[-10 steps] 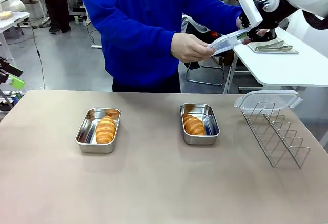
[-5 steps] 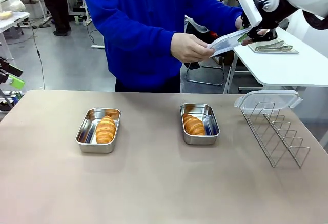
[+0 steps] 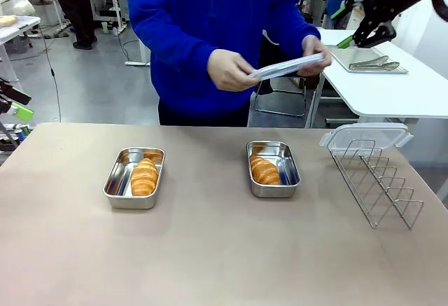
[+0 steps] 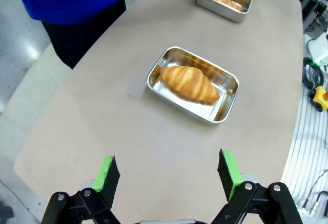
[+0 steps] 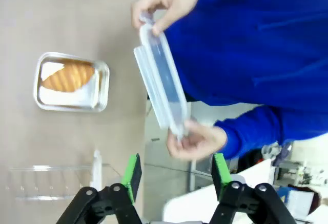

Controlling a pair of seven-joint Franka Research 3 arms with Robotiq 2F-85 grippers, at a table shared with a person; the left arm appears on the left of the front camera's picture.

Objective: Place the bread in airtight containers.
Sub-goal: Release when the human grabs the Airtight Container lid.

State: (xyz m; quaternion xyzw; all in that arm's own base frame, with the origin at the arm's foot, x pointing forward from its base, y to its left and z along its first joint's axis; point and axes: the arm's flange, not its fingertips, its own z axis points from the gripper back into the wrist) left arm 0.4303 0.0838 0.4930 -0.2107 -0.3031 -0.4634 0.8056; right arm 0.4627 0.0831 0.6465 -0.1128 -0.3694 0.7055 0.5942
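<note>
The left gripper (image 4: 168, 177) hovers over one end of the tan table (image 4: 102, 126), its green-padded jaws spread wide with nothing between them. Beyond its fingers sits a shiny rectangular stainless-steel tin (image 4: 154, 80) with rounded corners, uncovered, and a golden-brown ridged croissant roll (image 4: 188, 83) lies inside it. In the front view this tin (image 3: 117, 180) stands on the robot's left half of the table, the roll (image 3: 144, 176) lying lengthwise in it.

A second steel tin (image 3: 288, 173) stands well apart to the right, near the table's middle, also uncovered, with a second croissant roll (image 3: 264, 171) lying in it.

The right gripper (image 3: 358, 40) hangs high at the far right, above a white side table (image 3: 392, 92) that carries a flat metal tray (image 3: 350, 64). Its jaws stand apart and empty. Just beyond its fingertips, a person in a blue sweater (image 3: 203, 33) holds a clear plastic clip lid (image 5: 160, 85) by both short ends, one hand (image 5: 164, 1) at the far end and the other hand (image 5: 197, 139) nearest the gripper. The lid touches neither green pad.

At the table's right side, a tilted wire rack (image 3: 378, 183) stands with a second clear lid (image 3: 365, 136) resting against its top.
</note>
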